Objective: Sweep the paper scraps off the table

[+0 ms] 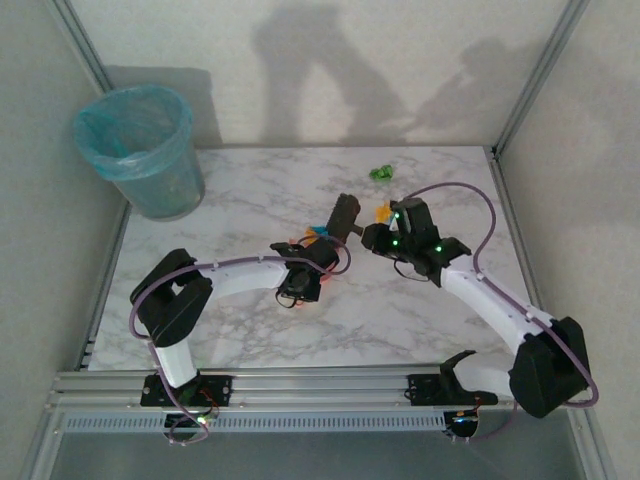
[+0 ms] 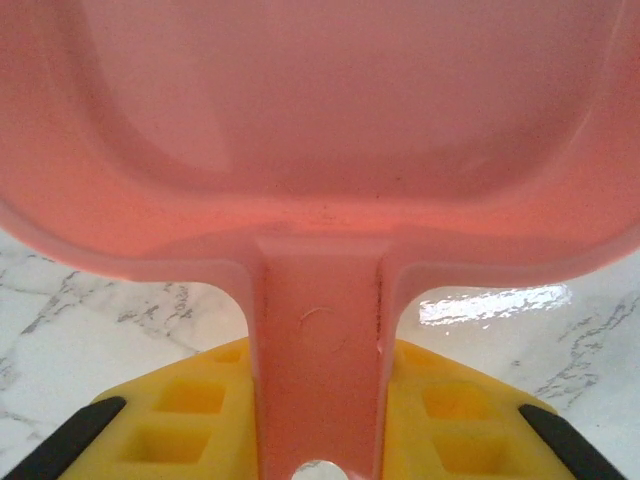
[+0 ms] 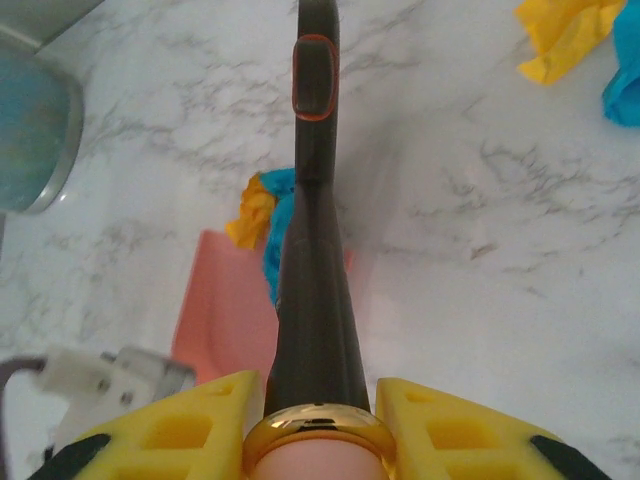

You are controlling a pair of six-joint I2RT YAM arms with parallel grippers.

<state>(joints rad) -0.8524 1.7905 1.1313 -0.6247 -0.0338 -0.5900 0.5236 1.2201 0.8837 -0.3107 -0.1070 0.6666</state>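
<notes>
Mid-sweep: your left end effector [image 2: 318, 425] clamps the dustpan [image 2: 320, 130], and your right end effector [image 3: 318, 435] clamps the brush [image 3: 312, 260]. Next target is probably the green scraps [image 1: 380, 172], at the brush's 1 o'clock.

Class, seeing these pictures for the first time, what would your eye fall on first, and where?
The pink dustpan looms largest, its handle clamped in the left gripper. The right gripper holds a dark brush over the marble table, bright yellow and blue paper scraps beside it. A blue-lined bin stands at the far left corner.
</notes>
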